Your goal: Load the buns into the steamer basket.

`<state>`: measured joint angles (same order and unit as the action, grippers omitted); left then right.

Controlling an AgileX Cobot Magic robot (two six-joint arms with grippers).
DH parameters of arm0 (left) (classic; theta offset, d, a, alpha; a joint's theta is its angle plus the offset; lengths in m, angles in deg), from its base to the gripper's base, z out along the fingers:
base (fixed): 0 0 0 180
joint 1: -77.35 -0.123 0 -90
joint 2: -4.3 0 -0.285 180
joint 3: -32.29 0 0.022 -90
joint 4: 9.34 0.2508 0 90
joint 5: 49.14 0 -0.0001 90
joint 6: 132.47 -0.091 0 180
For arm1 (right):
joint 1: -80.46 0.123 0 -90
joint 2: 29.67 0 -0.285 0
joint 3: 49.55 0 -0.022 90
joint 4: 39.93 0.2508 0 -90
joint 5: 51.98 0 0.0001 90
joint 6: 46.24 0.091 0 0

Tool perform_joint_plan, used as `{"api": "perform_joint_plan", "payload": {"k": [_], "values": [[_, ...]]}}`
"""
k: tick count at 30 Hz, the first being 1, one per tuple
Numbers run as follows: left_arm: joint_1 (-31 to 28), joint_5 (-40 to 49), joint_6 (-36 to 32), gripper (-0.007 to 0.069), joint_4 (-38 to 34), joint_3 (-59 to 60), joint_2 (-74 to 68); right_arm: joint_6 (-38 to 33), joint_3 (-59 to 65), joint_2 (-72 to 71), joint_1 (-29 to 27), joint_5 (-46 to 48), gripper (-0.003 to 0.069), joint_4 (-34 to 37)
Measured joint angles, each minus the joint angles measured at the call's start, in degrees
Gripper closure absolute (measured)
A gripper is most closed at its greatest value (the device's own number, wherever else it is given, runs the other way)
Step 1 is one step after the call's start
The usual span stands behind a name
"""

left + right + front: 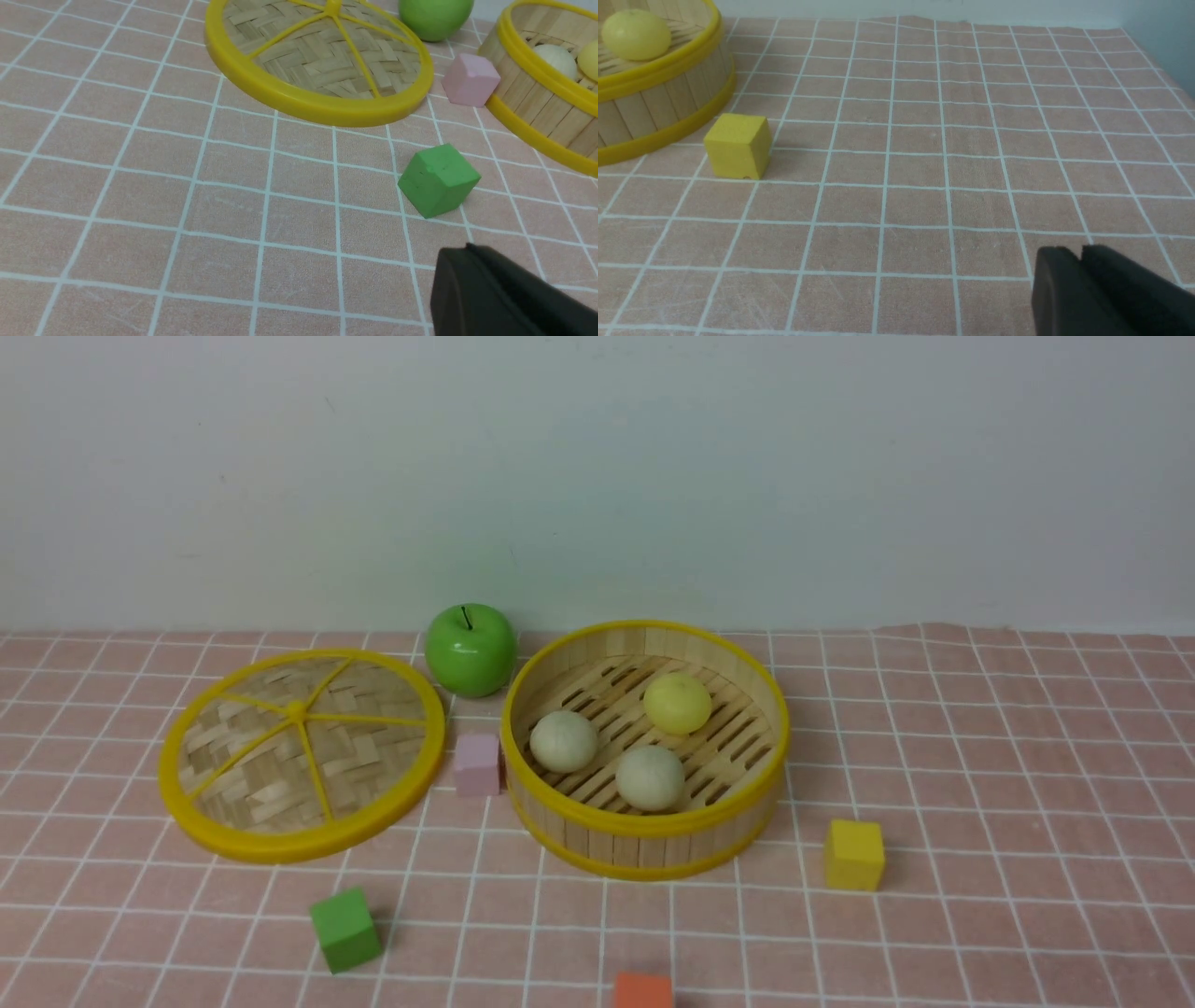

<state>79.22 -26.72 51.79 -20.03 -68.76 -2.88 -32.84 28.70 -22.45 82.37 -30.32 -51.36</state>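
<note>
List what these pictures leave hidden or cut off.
- Orange cube: front view, lower part cut by the bottom edge.
- Left gripper: left wrist view, only a dark tip shows at the corner.
- Steamer basket: right wrist view, mostly off-frame; only the yellow bun shows inside.

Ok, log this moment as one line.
buns: all three in steamer basket | lid: off, beside basket | left pincer: shut, empty | right pincer: near closed, empty

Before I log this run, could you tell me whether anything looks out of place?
Nothing stands out: all three buns sit inside the steamer basket, its lid lies flat beside it, nothing spilled or damaged.
</note>
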Motion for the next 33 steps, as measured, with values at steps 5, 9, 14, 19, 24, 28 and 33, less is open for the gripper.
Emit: {"api": "perform_joint_plan", "payload": {"k": [5, 9, 14, 19, 24, 28, 33], "values": [[0.0, 0.0, 0.0, 0.0622, 0.0, 0.0, 0.0, 0.0, 0.0, 0.0, 0.0, 0.0, 0.0559, 0.0], [0.0, 0.0, 0.0, 0.062, 0.0, 0.0, 0.0, 0.0, 0.0, 0.0, 0.0, 0.0, 0.0553, 0.0], [0.0, 0.0, 0.0, 0.0619, 0.0, 0.0, 0.0, 0.0, 0.0, 0.0, 0.0, 0.0, 0.0547, -0.05], [0.0, 0.0, 0.0, 0.0618, 0.0, 0.0, 0.0, 0.0, 0.0, 0.0, 0.0, 0.0, 0.0543, -0.05], [0.0, 0.0, 0.0, 0.0617, 0.0, 0.0, 0.0, 0.0, 0.0, 0.0, 0.0, 0.0, 0.0543, -0.05], [0.0, 0.0, 0.0, 0.0611, 0.0, 0.0, 0.0, 0.0, 0.0, 0.0, 0.0, 0.0, 0.054, -0.05], [0.0, 0.0, 0.0, 0.0606, 0.0, 0.0, 0.0, 0.0, 0.0, 0.0, 0.0, 0.0, 0.0531, -0.05]]}}
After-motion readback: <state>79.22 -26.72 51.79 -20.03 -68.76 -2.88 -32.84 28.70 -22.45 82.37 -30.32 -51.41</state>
